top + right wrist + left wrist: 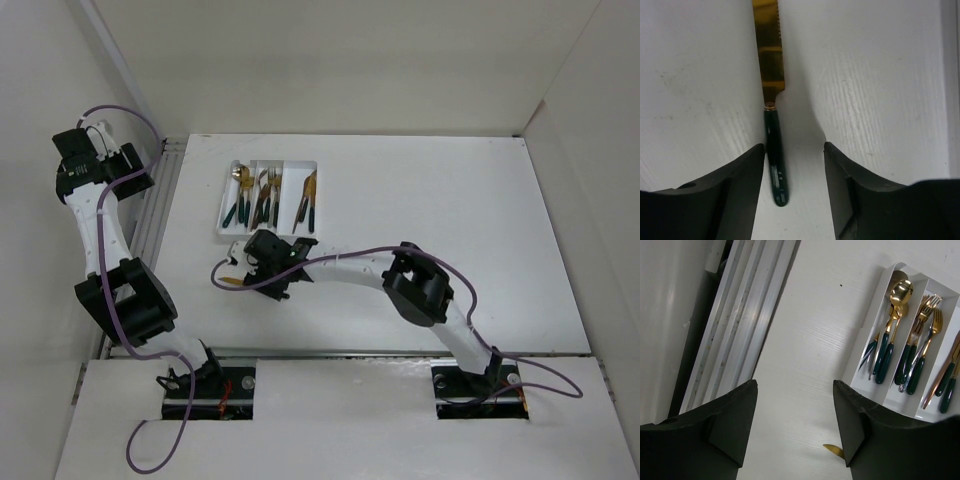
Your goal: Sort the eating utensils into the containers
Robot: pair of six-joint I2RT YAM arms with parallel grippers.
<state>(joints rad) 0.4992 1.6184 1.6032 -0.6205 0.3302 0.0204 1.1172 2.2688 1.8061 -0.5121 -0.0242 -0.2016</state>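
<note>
So, right fingers (752, 162) first: spread wide and low over the surface (450, 220), gripping nothing. Between them lies a knife (773, 95) with a gold blade and dark green handle, flat on the white top. The handle runs in between the two fingers and sits close against one, with a clear gap to the other. Can't tell if it actually touches. The blade sticks out past the fingertips, pointing left in the room.

The knife lies near the near-left corner of the tray (221, 205) but outside it, apart from the rim.

Left fingers (747, 400): also wide open and empty, hanging above bare surface at the far left, beside the aluminium rail (745, 315) along that edge. From that arm's cam the gold blade tip pokes out just beside one finger.

The tray is white w/ three long compartments side by side. The left one holds spoons (900, 295), gold bowls at the far end and green handles toward the near end. The middle one holds forks (930, 310), lying the same way. The right one has a few more dark-handled pcs plus a slim copper-coloured one (940, 377), partly cut off in the wrist cam, so can't tell the exact count.

Purple cables (360, 252) run along both arms.
</note>
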